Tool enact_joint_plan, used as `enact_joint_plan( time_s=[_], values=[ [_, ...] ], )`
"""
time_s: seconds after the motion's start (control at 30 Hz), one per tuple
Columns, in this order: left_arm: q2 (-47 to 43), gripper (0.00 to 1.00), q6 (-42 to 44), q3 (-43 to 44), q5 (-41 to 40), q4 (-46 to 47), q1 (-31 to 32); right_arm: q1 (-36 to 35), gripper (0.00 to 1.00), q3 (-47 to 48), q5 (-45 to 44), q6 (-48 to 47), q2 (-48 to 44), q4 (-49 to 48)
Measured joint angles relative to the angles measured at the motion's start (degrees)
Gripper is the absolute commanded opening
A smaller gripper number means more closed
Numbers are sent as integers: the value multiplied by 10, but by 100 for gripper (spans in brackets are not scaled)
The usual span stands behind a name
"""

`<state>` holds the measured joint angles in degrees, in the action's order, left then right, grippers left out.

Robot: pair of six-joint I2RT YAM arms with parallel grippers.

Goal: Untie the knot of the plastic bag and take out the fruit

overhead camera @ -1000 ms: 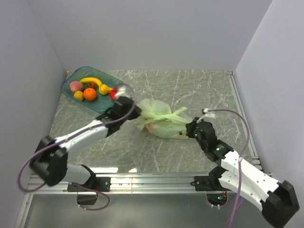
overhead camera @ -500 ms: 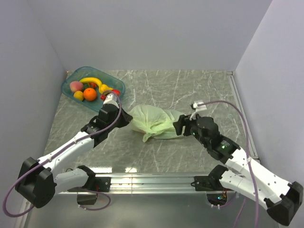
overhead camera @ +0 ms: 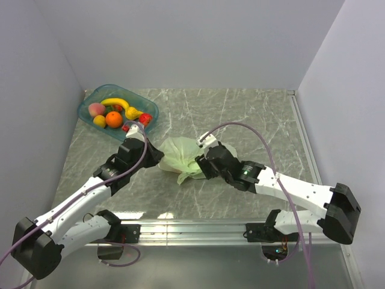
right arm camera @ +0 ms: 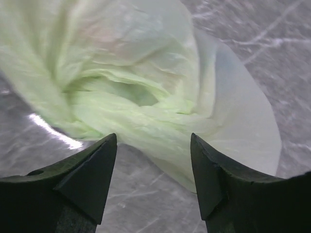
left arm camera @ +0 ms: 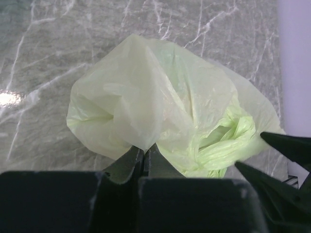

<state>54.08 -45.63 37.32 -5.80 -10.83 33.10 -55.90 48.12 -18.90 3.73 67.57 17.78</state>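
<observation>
The plastic bag [overhead camera: 178, 155] lies bunched on the marble table, pale green and translucent. My left gripper [overhead camera: 155, 158] is shut on a fold of the plastic bag [left arm camera: 155, 102], with film pinched between its tips [left arm camera: 144, 148]. The knot [left arm camera: 228, 141] shows as a darker green twisted bunch on the bag's right side. My right gripper [overhead camera: 201, 166] is open at the bag's right edge, jaws [right arm camera: 153, 141] wide apart just short of the twisted handles [right arm camera: 141, 114], nothing between them. Fruit inside the bag is hidden except for a faint pink tint through the film.
A teal tray [overhead camera: 137, 96] stands at the back left with a banana [overhead camera: 114, 102], an orange [overhead camera: 113, 119] and other fruit. Grey walls close in the left, back and right. A metal rail [overhead camera: 192, 229] runs along the near edge.
The right gripper let go, opened and swung left toward the bag's twisted end. The left arm drew back toward the near left, dragging the bag left with it.
</observation>
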Motion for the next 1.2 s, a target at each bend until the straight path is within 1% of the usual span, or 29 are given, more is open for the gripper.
enact_joint_plan(
  time_s=[0.07,0.1,0.17,0.2,0.23,0.33,0.43,0.53,0.67,0.7,0.77,0.83,0.87,0.9,0.93,0.97,1.0,1.03,1.07,1.1,1.2],
  values=[
    [-4,1,3,-4,-1,-7,0,0,60,-7,-35,0,12,-2],
    [-7,1,4,-6,-2,-11,0,0,43,-9,-52,2,17,-2],
    [-13,0,5,-9,-7,-13,0,0,24,-9,-86,7,29,-7],
    [-17,0,6,-12,-10,-14,0,0,6,-10,-100,10,34,-12],
    [-22,1,6,-14,-13,-15,0,1,0,-12,-111,10,37,-16],
    [-40,1,5,-25,-26,-21,0,8,0,-26,-140,31,37,-24],
    [-49,0,3,-35,-47,-25,0,42,0,-44,-142,63,10,-27],
    [-50,0,-6,-51,-57,-25,-4,122,0,-76,-104,112,-79,-37],
    [-49,0,-23,-65,-52,-19,-10,282,0,-136,-22,199,-258,-68],
    [-49,1,-26,-65,-44,-11,-9,305,1,-147,2,216,-288,-72],
    [-49,1,-27,-65,-41,-3,-10,323,6,-156,39,235,-323,-75],
    [-49,7,-24,-65,-41,-2,-13,330,11,-154,71,240,-319,-76],
    [-49,13,-20,-65,-39,-2,-15,332,25,-153,85,240,-311,-73],
    [-49,28,-16,-65,-35,-2,-16,332,35,-151,97,240,-303,-66],
    [-51,37,-9,-64,-29,-2,-17,333,45,-146,106,238,-298,-54],
    [-56,48,-1,-62,-23,-5,-17,333,58,-138,115,229,-289,-41],
    [-61,67,8,-59,-14,-8,-17,333,64,-129,121,222,-283,-25],
    [-69,75,15,-53,-4,-11,-18,333,67,-117,127,213,-282,-9],
    [-75,82,25,-47,4,-12,-17,333,73,-106,133,202,-282,5],
    [-83,91,33,-38,11,-12,-17,331,75,-87,139,190,-282,19],
    [-103,97,57,4,33,-16,-11,317,76,-18,145,158,-278,57]
  ],
)
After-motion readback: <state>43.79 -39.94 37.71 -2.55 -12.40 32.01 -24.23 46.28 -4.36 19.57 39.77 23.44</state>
